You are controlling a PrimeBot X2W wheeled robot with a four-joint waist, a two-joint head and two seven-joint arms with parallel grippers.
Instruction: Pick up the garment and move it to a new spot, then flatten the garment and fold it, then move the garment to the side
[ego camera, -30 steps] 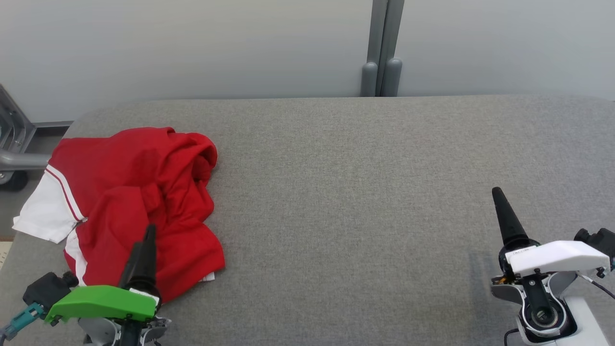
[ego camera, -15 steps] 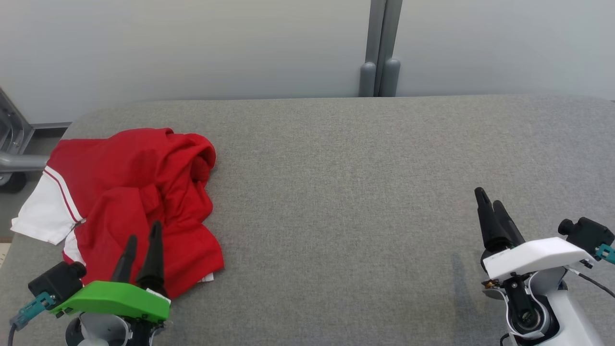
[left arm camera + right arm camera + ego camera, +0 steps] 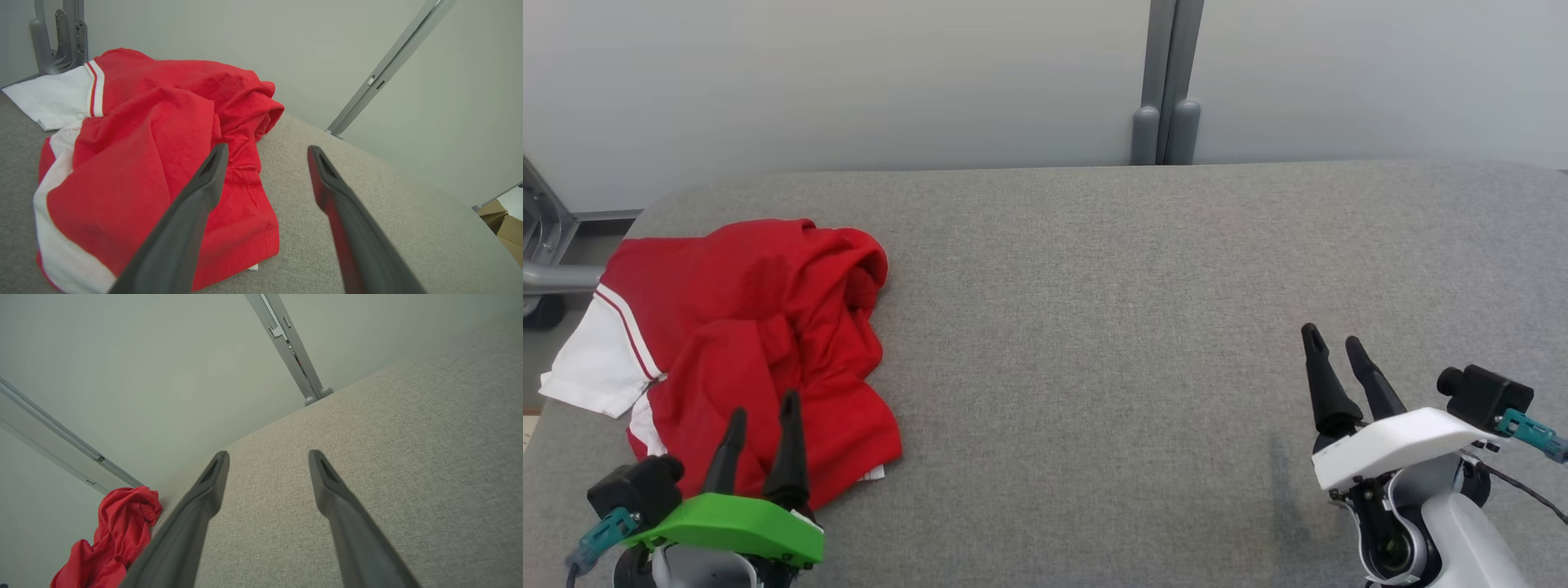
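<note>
- Locate the red garment (image 3: 752, 343). It lies crumpled on the left part of the grey padded table (image 3: 1094, 327), and its white panel (image 3: 592, 367) reaches the table's left edge.
- Check the left gripper (image 3: 763, 405). Its jaws are spread and it carries nothing. It is poised over the near part of the garment, fingers pointing far. In the left wrist view the fingers look to be clear of the cloth.
- Check the right gripper (image 3: 1332, 336). Its jaws are also spread and empty. It stands over bare table at the near right, well apart from the garment.
- Expect a thin, light, limp fabric, probably smooth. It will not hold its shape. It will sag from any single grip point, and the loose layers will trail across the table.
- Take hold at the stitched hem (image 3: 882, 441) on the near right corner. The doubled, seamed edge should give the fingers a thicker bite than a single layer.
- As an alternative, pinch the raised fold (image 3: 866, 269) on the far right of the heap, which stands proud of the surface.
- Avoid a shallow pinch on the flat middle. The fingers may slide off, or they may lift one layer only.
- Close fully on the cloth before you lift it.
</note>
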